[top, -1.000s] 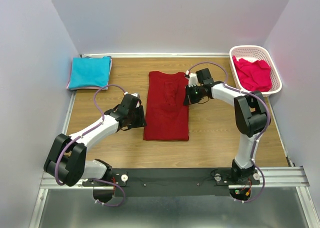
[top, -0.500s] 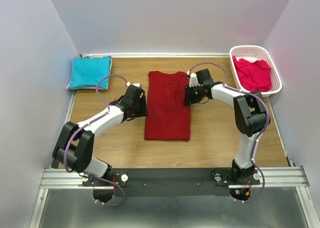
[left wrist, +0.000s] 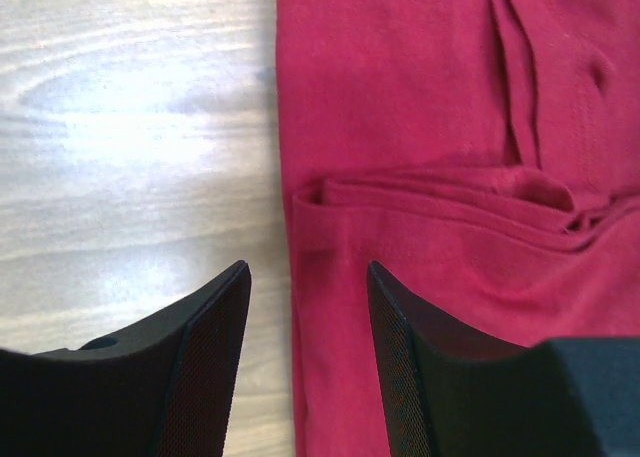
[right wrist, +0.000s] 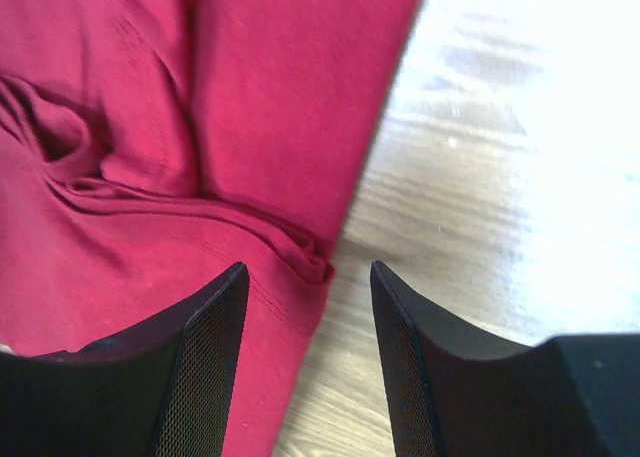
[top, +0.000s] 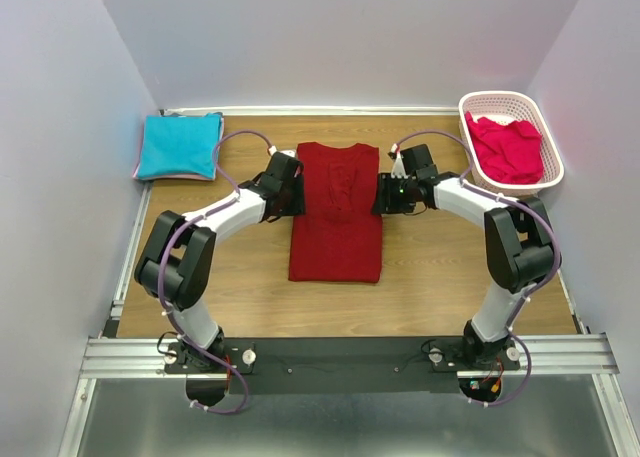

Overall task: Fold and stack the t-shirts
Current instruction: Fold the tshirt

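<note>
Turquoise t-shirt overhead only, dark red t-shirt, 3 views

Left arm, right arm: white link shells, black joints, each with a looping purple cable. Left gripper, right gripper: black wedge fingers, fine mesh-textured inner faces. Bases on black bar over silver rail.
</note>
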Robot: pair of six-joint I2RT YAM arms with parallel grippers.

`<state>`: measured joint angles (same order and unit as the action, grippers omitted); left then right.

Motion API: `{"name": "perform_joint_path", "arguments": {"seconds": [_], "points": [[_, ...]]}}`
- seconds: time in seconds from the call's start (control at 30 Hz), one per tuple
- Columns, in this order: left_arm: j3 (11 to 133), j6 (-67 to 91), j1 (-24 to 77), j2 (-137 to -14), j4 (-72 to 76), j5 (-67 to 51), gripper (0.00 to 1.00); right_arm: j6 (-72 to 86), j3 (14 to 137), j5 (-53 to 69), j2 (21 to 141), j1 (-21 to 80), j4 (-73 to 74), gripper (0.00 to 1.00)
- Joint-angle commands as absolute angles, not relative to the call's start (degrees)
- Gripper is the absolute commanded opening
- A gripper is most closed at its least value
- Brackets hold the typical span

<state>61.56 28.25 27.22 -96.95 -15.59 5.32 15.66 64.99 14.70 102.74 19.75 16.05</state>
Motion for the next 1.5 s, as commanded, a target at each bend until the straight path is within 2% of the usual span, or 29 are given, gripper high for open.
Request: {"name": "perform_joint_path", "arguments": {"seconds": [0.0, 0.33, 0.5, 0.57, 0.63, 0.67, 0.7, 0.77, 0.9, 1.47], "points": [[63.7, 26.5, 27.2, -99.0, -16.0, 8.1, 0.58, 17.1, 63.5, 13.5, 103.0, 19.4, 16.4, 0.59], [64.3, 27.1, 27.2, -101.7, -16.1, 8.6, 0.52, 15.2, 64.4, 20.7, 106.3, 19.4, 16.5, 0.39], [64.6, 27.3, 27.1, -103.0, -15.9, 8.6, 0.47, 14.4, 65.0, 21.8, 106.6, 19.4, 16.3, 0.20], [64.9, 27.4, 27.1, -103.3, -15.8, 8.3, 0.42, 14.2, 65.3, 22.3, 106.5, 19.4, 16.4, 0.12], [64.8, 27.7, 27.2, -103.4, -15.5, 8.0, 0.30, 13.6, 65.9, 22.7, 106.4, 19.4, 16.4, 0.07], [64.7, 27.7, 27.1, -103.3, -15.4, 8.0, 0.21, 13.1, 66.2, 22.7, 106.3, 19.4, 16.4, 0.02], [64.6, 27.8, 27.1, -103.2, -15.3, 8.0, 0.17, 12.8, 66.5, 22.7, 106.3, 19.5, 16.4, 0.01], [64.2, 27.9, 27.2, -102.8, -15.2, 8.3, 0.08, 11.8, 67.0, 22.6, 106.3, 19.4, 16.4, 0.01], [62.7, 28.7, 27.0, -101.6, -13.7, 8.3, 0.01, 9.9, 68.3, 22.6, 106.8, 19.4, 16.3, 0.00], [57.9, 33.1, 24.2, -100.2, -10.8, 8.1, 0.00, 2.9, 71.0, 17.8, 114.6, 18.8, 12.8, 0.01]]}}
